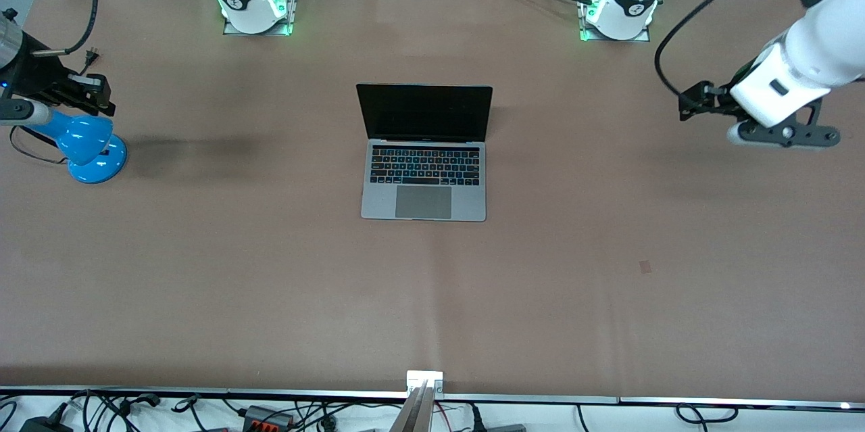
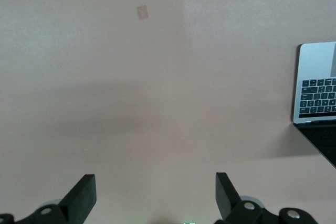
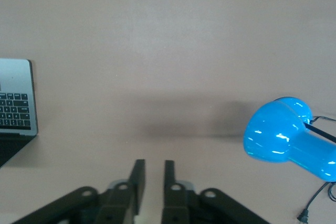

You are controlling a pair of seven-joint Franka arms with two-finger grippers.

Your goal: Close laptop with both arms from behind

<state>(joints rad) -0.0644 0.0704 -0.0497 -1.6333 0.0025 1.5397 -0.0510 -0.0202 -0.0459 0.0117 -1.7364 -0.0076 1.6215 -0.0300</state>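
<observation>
Laptop (image 1: 424,155) open, mid-counter (image 1: 270,283), screen upright and dark, keyboard toward the front camera, nothing touching it. Left gripper (image 2: 155,198) up over bare counter at the left arm's end, well apart from laptop, jaws wide apart, empty. Right gripper (image 3: 152,182) up at the right arm's end, over counter just beside blue lamp (image 1: 84,145), jaws nearly together with a thin gap, nothing between them. Small patch (image 1: 645,267) on counter, nearer the front camera than laptop.
</observation>
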